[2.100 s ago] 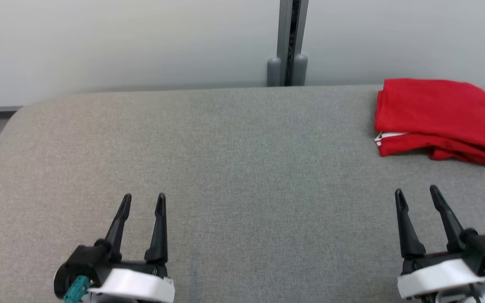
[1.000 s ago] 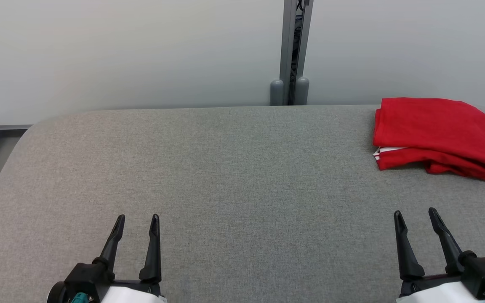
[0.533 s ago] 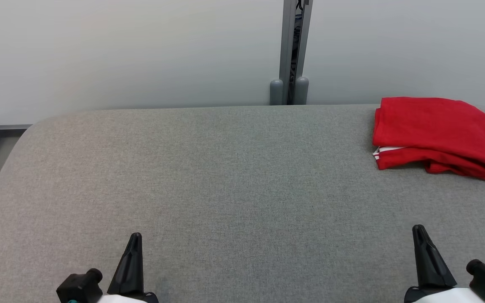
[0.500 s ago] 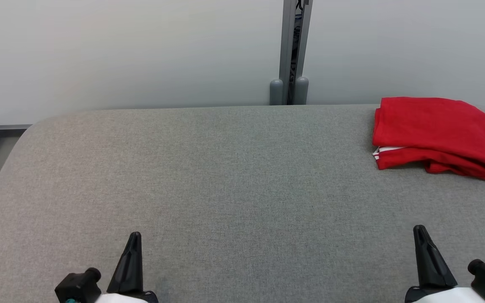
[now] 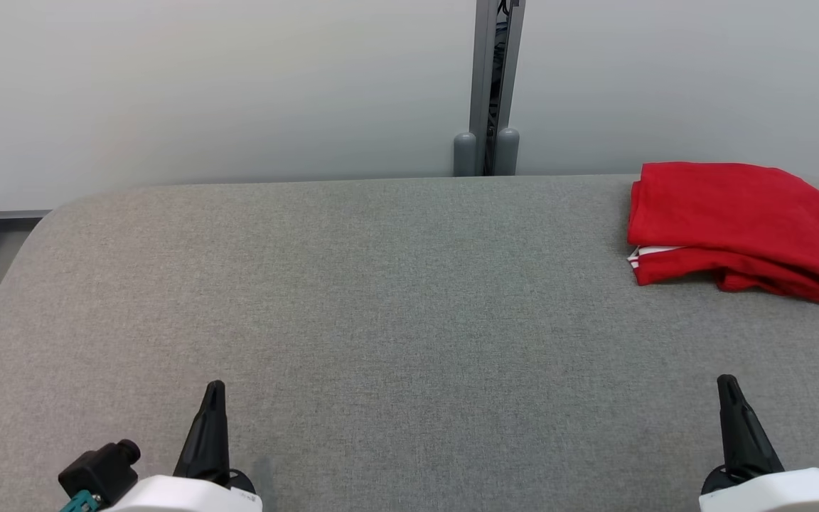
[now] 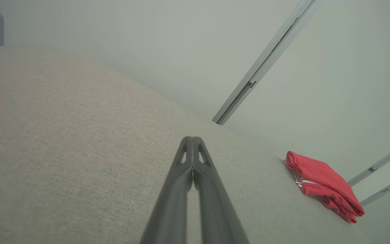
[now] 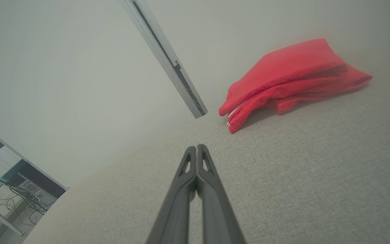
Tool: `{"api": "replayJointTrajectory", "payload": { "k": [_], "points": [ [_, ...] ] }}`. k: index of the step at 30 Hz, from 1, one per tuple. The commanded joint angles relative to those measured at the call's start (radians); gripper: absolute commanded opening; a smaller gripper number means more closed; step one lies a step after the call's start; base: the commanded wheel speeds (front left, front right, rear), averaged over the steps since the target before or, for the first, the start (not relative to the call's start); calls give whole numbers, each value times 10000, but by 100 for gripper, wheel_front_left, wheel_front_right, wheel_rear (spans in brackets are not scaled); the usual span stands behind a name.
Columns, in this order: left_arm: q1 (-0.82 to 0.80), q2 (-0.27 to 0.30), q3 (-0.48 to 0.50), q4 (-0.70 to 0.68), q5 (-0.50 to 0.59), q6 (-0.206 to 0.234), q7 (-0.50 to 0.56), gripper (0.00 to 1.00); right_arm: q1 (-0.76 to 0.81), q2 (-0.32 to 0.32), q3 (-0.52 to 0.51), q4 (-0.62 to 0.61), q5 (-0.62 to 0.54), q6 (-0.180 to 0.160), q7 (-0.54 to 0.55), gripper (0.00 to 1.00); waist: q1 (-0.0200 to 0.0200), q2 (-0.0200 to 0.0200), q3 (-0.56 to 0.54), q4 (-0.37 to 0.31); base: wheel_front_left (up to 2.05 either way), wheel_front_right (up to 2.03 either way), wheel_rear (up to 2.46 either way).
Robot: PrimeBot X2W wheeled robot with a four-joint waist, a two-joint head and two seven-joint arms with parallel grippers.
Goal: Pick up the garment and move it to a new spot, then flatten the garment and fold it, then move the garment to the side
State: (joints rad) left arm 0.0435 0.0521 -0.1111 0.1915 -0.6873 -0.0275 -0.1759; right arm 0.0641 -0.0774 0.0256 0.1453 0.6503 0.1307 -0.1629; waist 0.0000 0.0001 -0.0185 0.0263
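Red garment (image 5: 733,213) sits folded at 2 o'clock in the head view, on the far right corner of the grey padded table (image 5: 381,284), close to its back edge. Its long axis runs 9 to 3 across the table, stacked in layers, and the loose layered edges face 6 o'clock. There's a thin white strip peeking from between the layers at the garment's 8 o'clock corner, too small to say whether it carries any print.

Down at 7 o'clock, the left gripper (image 5: 214,390) hovers over bare fabric, pointing to 12. Its wrist view has the two dark fingers (image 6: 181,176) pressed flat together, tips touching, nothing between them, with the garment (image 6: 320,179) off at 4 o'clock.

At 5 o'clock, the right gripper (image 5: 727,382) also points to 12, well short of the garment. Same story in its wrist view: fingers (image 7: 212,189) closed tip to tip and empty, the garment (image 7: 289,74) lying at 1 o'clock.

A grey post (image 5: 488,71) rises against the pale wall at 12 o'clock
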Motion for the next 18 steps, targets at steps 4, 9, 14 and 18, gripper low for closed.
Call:
{"api": "replayJointTrajectory", "payload": {
  "k": [4, 9, 14, 18],
  "points": [
    [-458, 90, 118, -74, -787, -149, 148, 0, -345, -173, -134, -55, 887, 0, 198, 0, 0, -1, 8, -11, 0, 0, 0],
    [-558, 105, 164, -32, -1347, -208, 262, 0, -413, -208, -193, -14, 1505, 0, 329, 0, 0, -1, 15, -22, 0, 0, 0],
    [-658, 122, 221, 25, -2013, -273, 404, 0, -492, -250, -267, 31, 2240, 0, 489, 0, 0, -1, 24, -35, 0, 0, 0],
    [-752, 134, 267, 67, -2519, -326, 507, 0, -530, -287, -326, 62, 2799, 0, 602, 0, 0, -1, 32, -46, 0, 0, 0]
  ]
}}
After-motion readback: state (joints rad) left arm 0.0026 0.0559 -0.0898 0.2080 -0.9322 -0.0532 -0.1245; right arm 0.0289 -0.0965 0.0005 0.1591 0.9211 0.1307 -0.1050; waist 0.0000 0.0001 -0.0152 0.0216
